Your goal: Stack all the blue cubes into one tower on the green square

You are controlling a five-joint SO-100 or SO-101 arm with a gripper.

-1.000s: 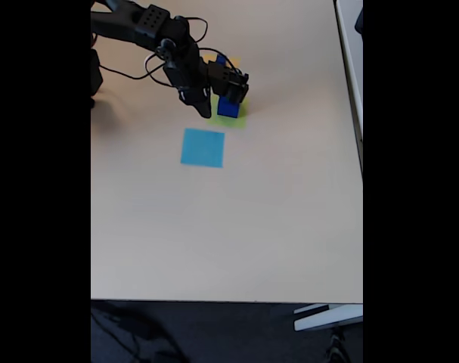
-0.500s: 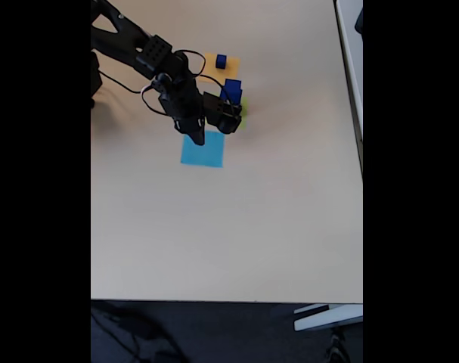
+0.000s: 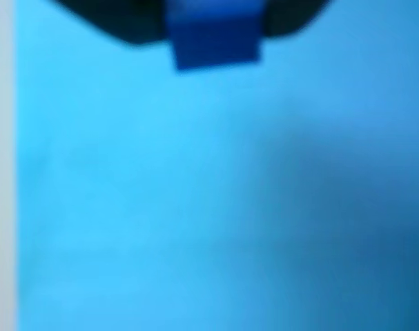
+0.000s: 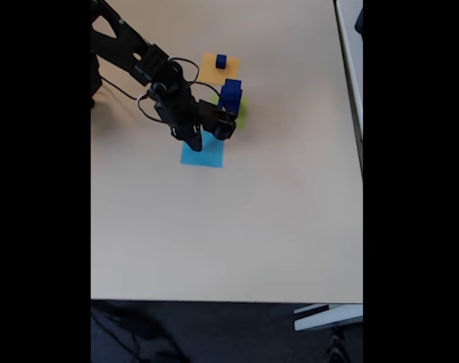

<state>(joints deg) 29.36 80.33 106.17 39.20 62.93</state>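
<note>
In the fixed view a tower of blue cubes (image 4: 231, 95) stands on the green square (image 4: 242, 113) in the upper middle of the frame, its long axis upright off the table; two tiers can be told apart, the upper one seeming a little narrower, and most of the lime paper is hidden behind the stack and the arm. Another small blue cube (image 4: 221, 60) sits alone on the orange-yellow square (image 4: 212, 73), just above the tower in the frame and apart from it. The black arm (image 4: 131, 49) comes in from the upper left corner, and its gripper (image 4: 208, 138) hangs over the upper edge of the light-blue square (image 4: 203, 153), near the foot of the tower; whether its fingers are apart or together I cannot tell from this distance. The wrist view gives what the fixed view cannot: a dark blue block (image 3: 215, 38) at the top middle of the frame, flanked by black gripper parts on either side (the picture is heavily blurred, so whether the fingers actually press on it is unclear), with the light-blue square (image 3: 216, 207) spread beneath and a strip of pale table (image 3: 1, 172) down the left edge. The fixed view alone shows the tower and the lime and orange papers.
</note>
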